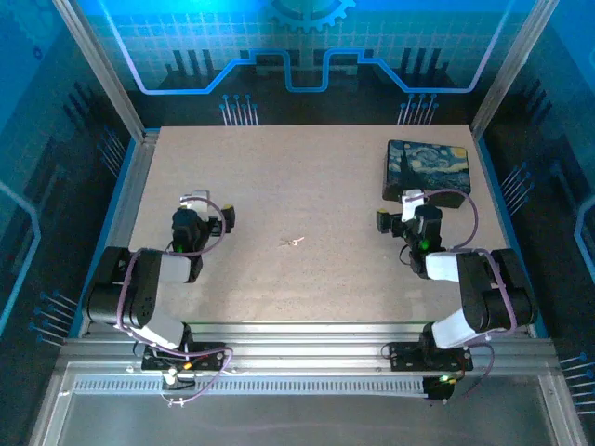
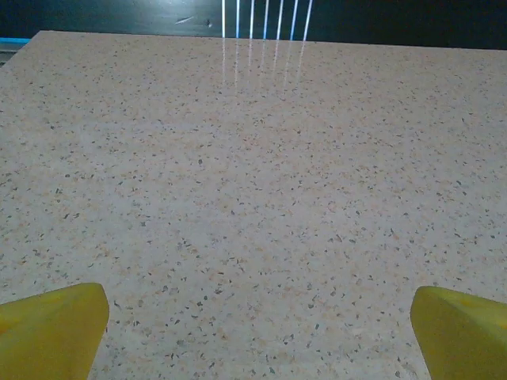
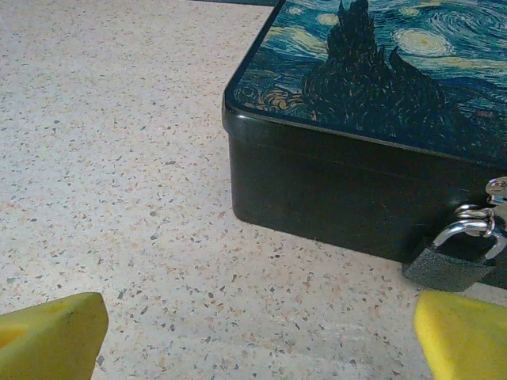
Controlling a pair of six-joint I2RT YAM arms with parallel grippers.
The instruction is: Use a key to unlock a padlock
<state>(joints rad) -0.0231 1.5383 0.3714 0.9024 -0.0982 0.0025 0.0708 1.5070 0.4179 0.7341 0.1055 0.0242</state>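
A tiny pale silvery key (image 1: 294, 242) lies flat on the speckled table between the two arms. A dark grey padlock (image 3: 448, 262) with a silver shackle hangs on the front hasp of a dark box (image 3: 341, 190) with a swirly blue-and-yellow painted lid (image 1: 429, 167). My right gripper (image 3: 260, 340) is open just in front of the box, with bare table between its yellow fingertips (image 3: 52, 336) and the padlock ahead to its right. My left gripper (image 2: 260, 332) is open over bare table, left of the key, holding nothing.
The speckled table (image 1: 279, 177) has a raised metal frame along its left, right and near edges. The dark box stands at the back right corner. Wide bare table lies between the arms and toward the back left.
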